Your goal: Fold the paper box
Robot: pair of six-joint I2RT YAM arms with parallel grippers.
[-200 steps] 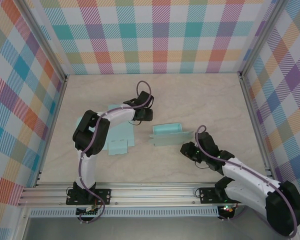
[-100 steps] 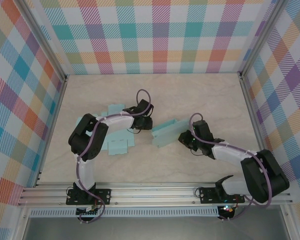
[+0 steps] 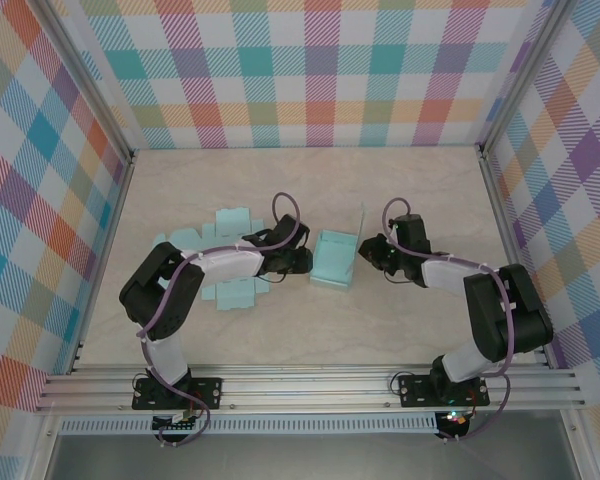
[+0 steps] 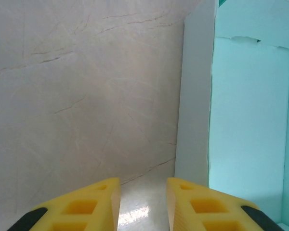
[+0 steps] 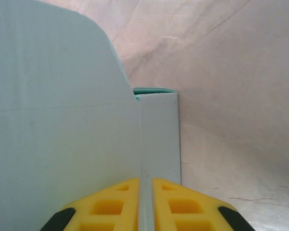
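Observation:
The pale teal paper box [image 3: 332, 260] lies half folded at the table's middle, one flap [image 3: 361, 222] standing upright on its right side. My right gripper [image 3: 369, 250] is just right of that flap, nearly shut and holding nothing; in the right wrist view the flap [image 5: 77, 110] and box side lie beyond the yellow fingertips [image 5: 120, 199] of the right gripper [image 5: 145, 202]. My left gripper [image 3: 304, 262] is just left of the box, open. In the left wrist view the left gripper [image 4: 143, 202] holds nothing, and the box wall [image 4: 195, 101] rises just ahead of its right finger, beside the teal inside [image 4: 250, 125].
Flat teal paper blanks [image 3: 230, 285] lie under and beside the left arm, left of the box. Metal rails [image 3: 110, 250] and plaid walls [image 3: 320, 70] enclose the beige table [image 3: 420, 190]. Open tabletop stretches behind and in front of the box.
The right gripper has swung toward the back of the table, turning the box and raising its flap upright. The left gripper has slid nearer, down to the box's left side.

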